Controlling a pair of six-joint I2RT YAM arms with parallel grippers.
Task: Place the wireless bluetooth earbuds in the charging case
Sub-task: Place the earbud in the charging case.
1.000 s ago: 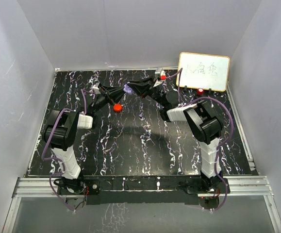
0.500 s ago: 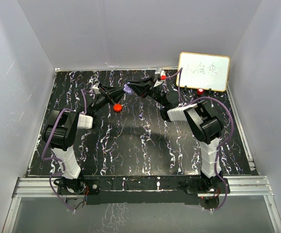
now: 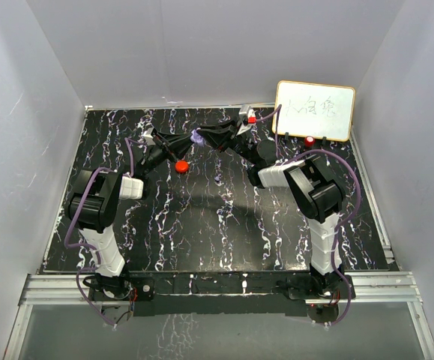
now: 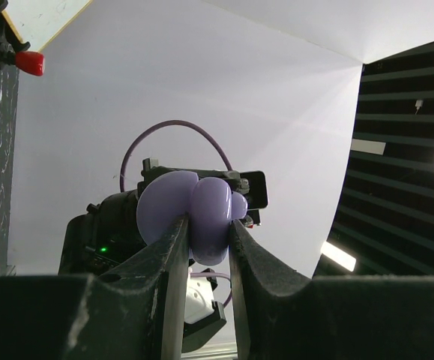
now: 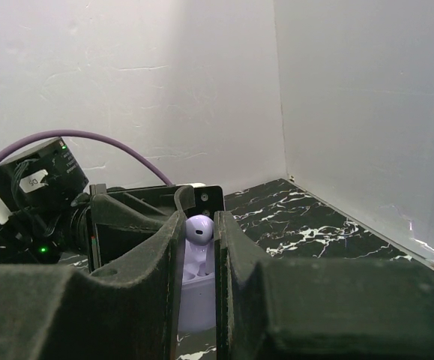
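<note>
Arms stand bolted at the near edge of the tabletop point(image 3: 224, 225) and lean inward, meeting over its far middle. On the way there, a red puck point(image 3: 181, 166) lies on the marbled surface, just short of the meeting point. The left hand point(image 4: 208, 223) is pressed onto a pale purple case point(image 4: 194, 206), its two rounded halves bulging above the fingers. The right hand point(image 5: 199, 216) pinches a purple earbud point(image 5: 199, 227) head-up, stem pointing down at the case's pale body directly beneath. Whether the stem has entered its socket cannot be told. Compared with a second ago, nothing has visibly shifted: both arms keep the same pose. That stillness suggests a slow, careful alignment, with seating the earbud not yet finished. Beyond, a whiteboard point(image 3: 314, 111) leans at the far right.
</note>
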